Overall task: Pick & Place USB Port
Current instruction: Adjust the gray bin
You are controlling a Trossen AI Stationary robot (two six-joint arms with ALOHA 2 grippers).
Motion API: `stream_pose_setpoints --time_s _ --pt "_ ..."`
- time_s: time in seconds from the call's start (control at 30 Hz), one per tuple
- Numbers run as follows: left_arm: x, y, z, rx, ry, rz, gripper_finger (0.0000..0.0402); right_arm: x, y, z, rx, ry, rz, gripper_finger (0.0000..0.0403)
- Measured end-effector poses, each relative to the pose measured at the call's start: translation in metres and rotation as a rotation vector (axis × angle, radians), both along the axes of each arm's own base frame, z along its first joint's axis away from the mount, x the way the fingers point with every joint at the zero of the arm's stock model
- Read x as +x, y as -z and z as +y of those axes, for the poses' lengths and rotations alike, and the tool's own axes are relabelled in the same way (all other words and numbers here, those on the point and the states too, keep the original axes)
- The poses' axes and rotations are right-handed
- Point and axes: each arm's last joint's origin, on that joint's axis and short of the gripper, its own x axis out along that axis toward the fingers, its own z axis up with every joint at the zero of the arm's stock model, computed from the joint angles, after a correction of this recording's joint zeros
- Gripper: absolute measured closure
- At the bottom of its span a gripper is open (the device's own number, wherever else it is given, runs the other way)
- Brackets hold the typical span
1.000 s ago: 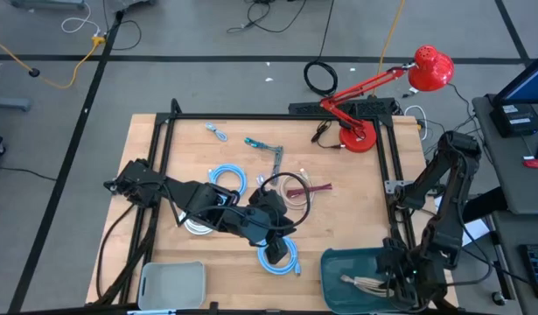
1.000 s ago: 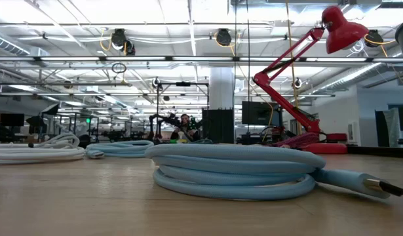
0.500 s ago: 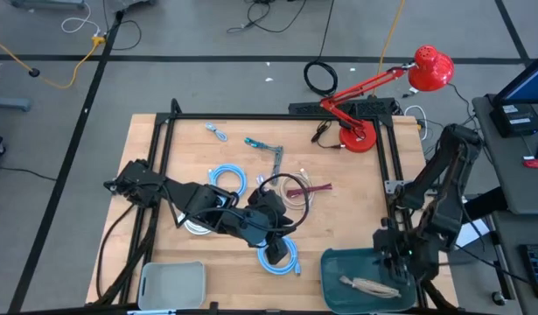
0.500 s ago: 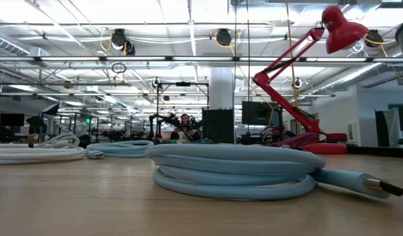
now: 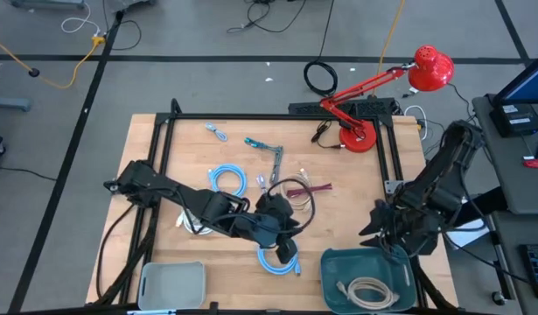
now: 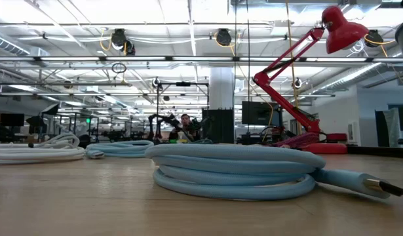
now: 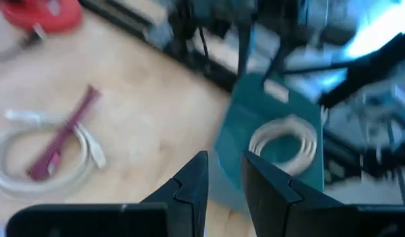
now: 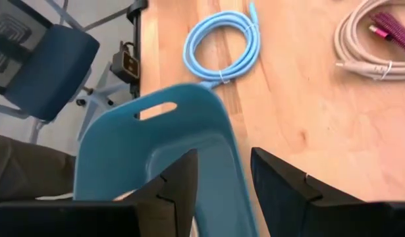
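Note:
Several coiled USB cables lie flat on the wooden table. One light blue coil (image 5: 277, 257) (image 6: 234, 172) is near the table's near edge, a second (image 5: 227, 181) lies left of centre, and a white coil (image 5: 195, 224) sits beside my left arm. A grey coil with a magenta cable (image 5: 295, 189) (image 7: 44, 153) is at the centre. A beige coil (image 5: 365, 290) (image 7: 285, 141) rests in the teal bin (image 5: 340, 262) (image 8: 156, 141). My left gripper (image 5: 283, 234) (image 7: 225, 187) is open, just beyond the near blue coil. My right gripper (image 5: 379, 233) (image 8: 223, 184) is open above the teal bin's far edge.
A red desk lamp (image 5: 360, 136) stands at the table's far right. A grey bin (image 5: 171, 283) sits at the near left. Small cable pieces (image 5: 218, 132) (image 5: 262, 144) lie toward the far edge. A black frame (image 5: 251, 117) borders the table. A person shows far off in the room (image 6: 185, 122).
My right gripper has risen out of the teal bin and moved toward the table's far edge and the left; the beige coil stays lying in the bin. My left gripper has shifted slightly toward the table's right and near edge, by the near blue coil.

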Motion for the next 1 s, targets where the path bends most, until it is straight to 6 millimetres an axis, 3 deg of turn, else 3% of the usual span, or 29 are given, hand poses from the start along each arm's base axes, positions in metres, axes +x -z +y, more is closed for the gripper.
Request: stream_pose_setpoints --time_s 0.33,0.6,0.73,1.0 --pt "-0.011 -0.025 0.028 0.034 -0.171 -0.071 0.0309 0.03 0.0 -0.008 -0.059 0.055 -0.067 0.0271" --pt "-0.043 -0.048 0.06 0.056 -0.246 -0.007 0.0309 0.057 -0.008 -0.032 -0.098 0.154 -0.164 0.0271" --pt "-0.063 -0.048 0.08 0.105 -0.295 0.129 0.0309 0.072 -0.008 -0.048 -0.131 0.226 -0.183 0.0271" --pt "-0.093 -0.028 0.119 0.144 -0.461 0.503 0.0309 0.114 0.001 -0.082 -0.058 0.315 -0.173 0.0267"
